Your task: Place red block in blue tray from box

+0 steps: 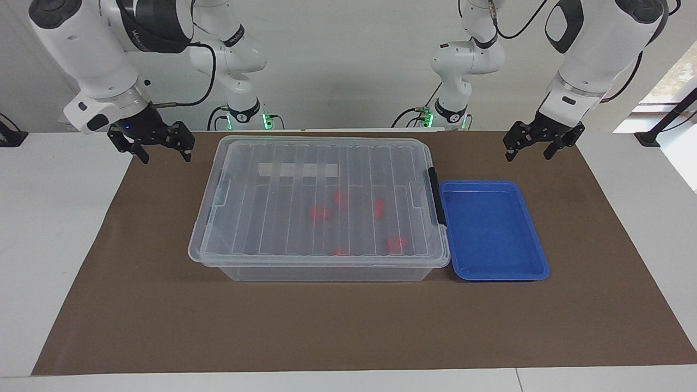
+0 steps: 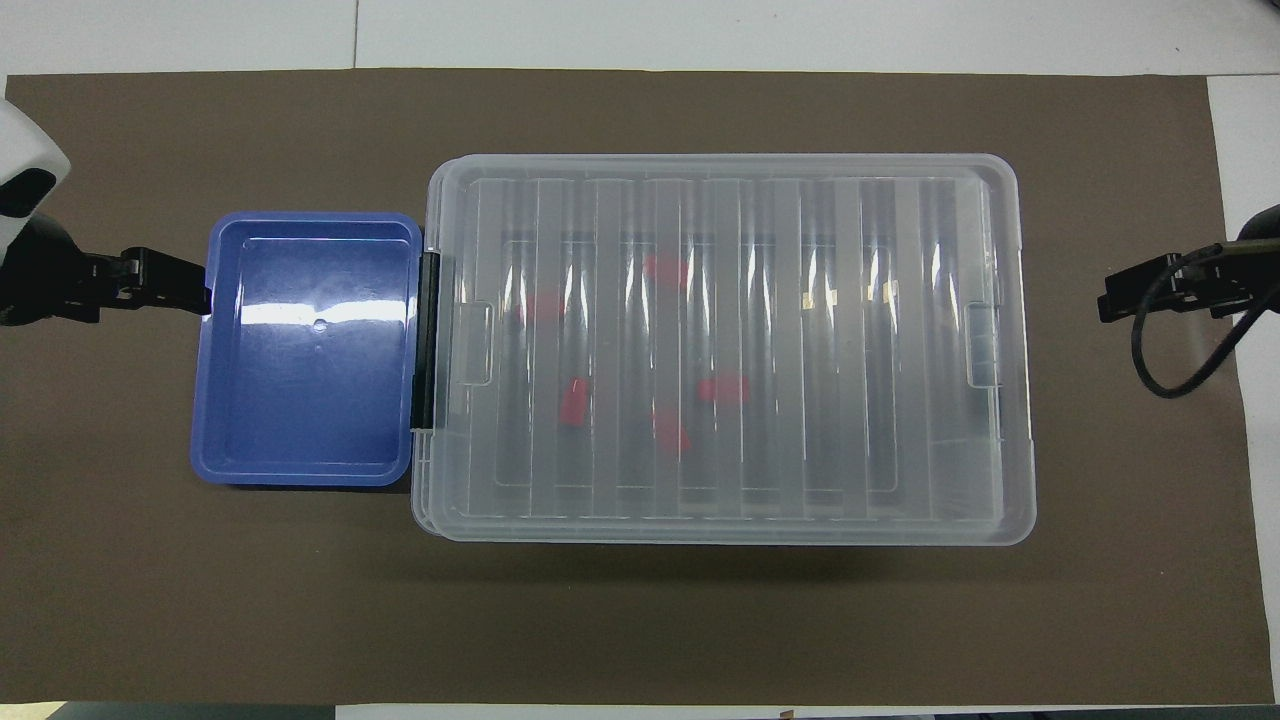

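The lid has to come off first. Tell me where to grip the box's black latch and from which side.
Grip the black latch by its lower edge, coming from above the blue tray. It stands upright on the box end wall facing the tray, probably hinged at the lid.

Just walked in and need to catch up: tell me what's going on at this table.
Nothing is being handled yet. The box sits on the brown mat with its lid shut, and several red blocks show through it. The blue tray lies empty beside the box's black latch, toward the left arm's end. The left gripper and right gripper both hang open over the mat's short ends by the arm bases, waiting.
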You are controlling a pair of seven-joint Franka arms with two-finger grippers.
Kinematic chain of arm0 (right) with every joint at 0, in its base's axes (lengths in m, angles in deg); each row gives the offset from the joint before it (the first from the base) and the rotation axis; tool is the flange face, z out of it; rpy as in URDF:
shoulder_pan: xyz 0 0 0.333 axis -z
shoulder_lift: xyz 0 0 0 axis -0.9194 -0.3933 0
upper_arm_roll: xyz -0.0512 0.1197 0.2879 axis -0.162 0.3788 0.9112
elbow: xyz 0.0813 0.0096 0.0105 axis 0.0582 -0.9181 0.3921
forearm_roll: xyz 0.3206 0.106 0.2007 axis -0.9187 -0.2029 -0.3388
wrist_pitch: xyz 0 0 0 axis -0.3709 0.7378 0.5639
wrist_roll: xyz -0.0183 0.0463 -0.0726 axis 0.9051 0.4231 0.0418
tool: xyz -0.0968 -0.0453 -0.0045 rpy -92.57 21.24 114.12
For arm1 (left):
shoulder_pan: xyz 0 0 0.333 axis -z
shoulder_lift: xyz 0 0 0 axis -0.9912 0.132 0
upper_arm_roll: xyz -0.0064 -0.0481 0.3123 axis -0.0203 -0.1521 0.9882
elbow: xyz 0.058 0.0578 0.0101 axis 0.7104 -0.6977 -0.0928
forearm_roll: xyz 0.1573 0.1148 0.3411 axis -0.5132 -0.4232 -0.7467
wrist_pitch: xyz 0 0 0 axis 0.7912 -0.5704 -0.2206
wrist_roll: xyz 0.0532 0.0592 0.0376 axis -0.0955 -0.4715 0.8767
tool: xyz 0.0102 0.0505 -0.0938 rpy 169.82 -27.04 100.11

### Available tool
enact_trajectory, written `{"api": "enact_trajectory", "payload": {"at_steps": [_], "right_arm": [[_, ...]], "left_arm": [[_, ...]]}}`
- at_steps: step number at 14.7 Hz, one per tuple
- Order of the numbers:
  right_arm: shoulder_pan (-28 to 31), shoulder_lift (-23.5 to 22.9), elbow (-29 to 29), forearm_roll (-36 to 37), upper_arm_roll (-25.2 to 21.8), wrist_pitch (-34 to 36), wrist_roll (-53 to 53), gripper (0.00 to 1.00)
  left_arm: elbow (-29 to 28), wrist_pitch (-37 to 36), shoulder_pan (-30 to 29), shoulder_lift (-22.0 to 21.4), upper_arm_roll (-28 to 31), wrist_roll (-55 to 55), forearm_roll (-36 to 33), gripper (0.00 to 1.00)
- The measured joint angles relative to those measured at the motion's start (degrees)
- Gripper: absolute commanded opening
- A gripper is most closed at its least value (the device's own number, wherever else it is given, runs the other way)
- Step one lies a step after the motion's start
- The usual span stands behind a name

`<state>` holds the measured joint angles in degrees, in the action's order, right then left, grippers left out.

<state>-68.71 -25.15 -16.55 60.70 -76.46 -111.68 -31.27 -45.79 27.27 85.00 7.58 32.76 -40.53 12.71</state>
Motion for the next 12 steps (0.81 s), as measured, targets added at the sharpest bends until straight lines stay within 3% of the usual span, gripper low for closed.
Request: {"api": "enact_trajectory", "payload": {"at_steps": [10,12], "right_arm": [[1.1,0.0,0.0,0.0,-0.1,0.0,0.0,1.0],[1.4,0.0,0.0,-0.1,-0.1,-0.5,0.0,0.88]], "left_arm": [[0.0,0.0,0.0,0.0,0.0,0.0,0.0,1.0],[0.0,0.0,0.0,0.0,0.0,0.0,0.0,1.0]]}}
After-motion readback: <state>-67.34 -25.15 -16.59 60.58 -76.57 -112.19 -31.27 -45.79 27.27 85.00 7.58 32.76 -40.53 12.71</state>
